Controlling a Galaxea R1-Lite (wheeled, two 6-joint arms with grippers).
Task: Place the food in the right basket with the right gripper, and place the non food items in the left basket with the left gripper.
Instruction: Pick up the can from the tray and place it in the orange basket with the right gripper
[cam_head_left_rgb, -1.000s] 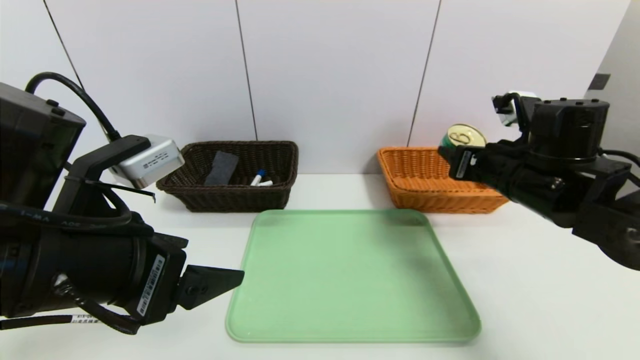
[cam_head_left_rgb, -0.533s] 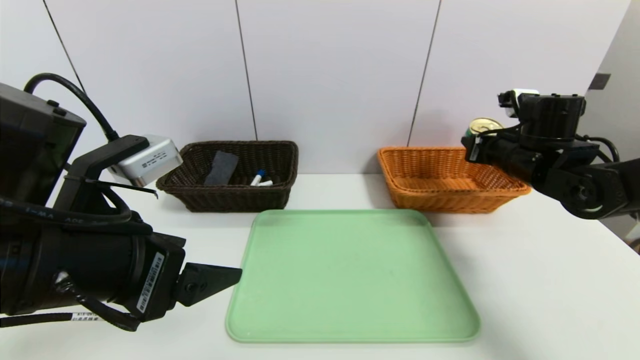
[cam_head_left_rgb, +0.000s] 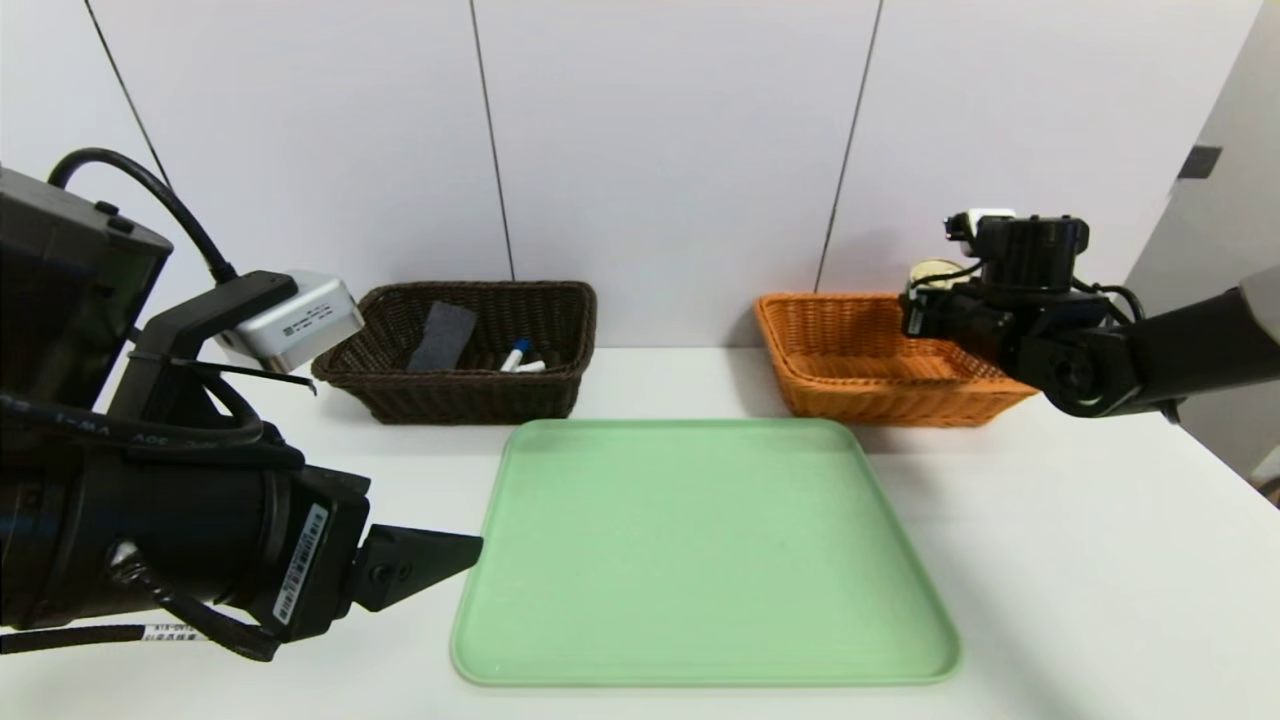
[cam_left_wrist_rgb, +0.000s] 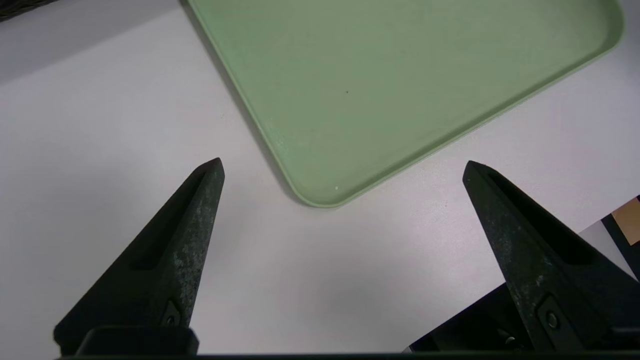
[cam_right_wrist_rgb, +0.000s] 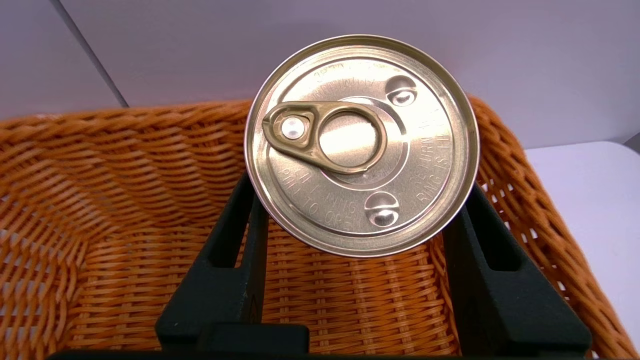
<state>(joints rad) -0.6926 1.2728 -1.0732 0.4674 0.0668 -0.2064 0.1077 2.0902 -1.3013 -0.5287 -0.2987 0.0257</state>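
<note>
At the frame's right, the right gripper (cam_head_left_rgb: 925, 300) pinched the tin can (cam_right_wrist_rgb: 361, 145) above the orange basket (cam_head_left_rgb: 850, 345) — the left gripper (cam_left_wrist_rgb: 342, 170), lower left, stood spread wide over the table (cam_left_wrist_rgb: 100, 125).

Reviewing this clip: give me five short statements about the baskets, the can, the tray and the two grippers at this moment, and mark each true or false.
1. The right gripper is shut on the small round tin can with the gold pull-ring lid. True.
2. The can is held over the dark brown woven basket. False: it is above the orange-tan woven basket.
3. The folded dark grey cloth lies in the dark brown basket. True.
4. The white marker with the blue cap lies on the pale green flat tray. False: it is in the dark brown basket; nothing shows on the tray.
5. The left gripper is shut on a marker. False: it is open and holds nothing, near a corner of the tray.
</note>
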